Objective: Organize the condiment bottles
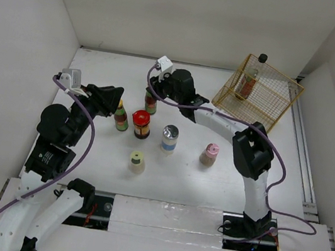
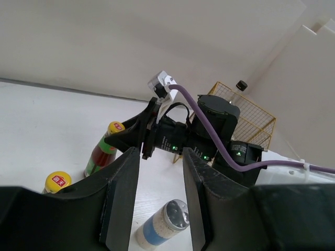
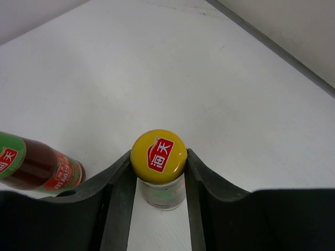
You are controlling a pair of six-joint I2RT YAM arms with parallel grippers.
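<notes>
Bright, even, diffuse light fills all three views. From overhead the white table (image 1: 177, 184) is nearly washed out, the shadows on it are faint and soft, and the walls splay outward toward the edges. In the left wrist view the left gripper (image 2: 160, 157), at 6 o'clock, is dark and underexposed. In the right wrist view the yellow-capped bottle (image 3: 158, 151) is sharp with a mild sheen, and the right gripper (image 3: 158, 156) around it looks slightly soft.
</notes>
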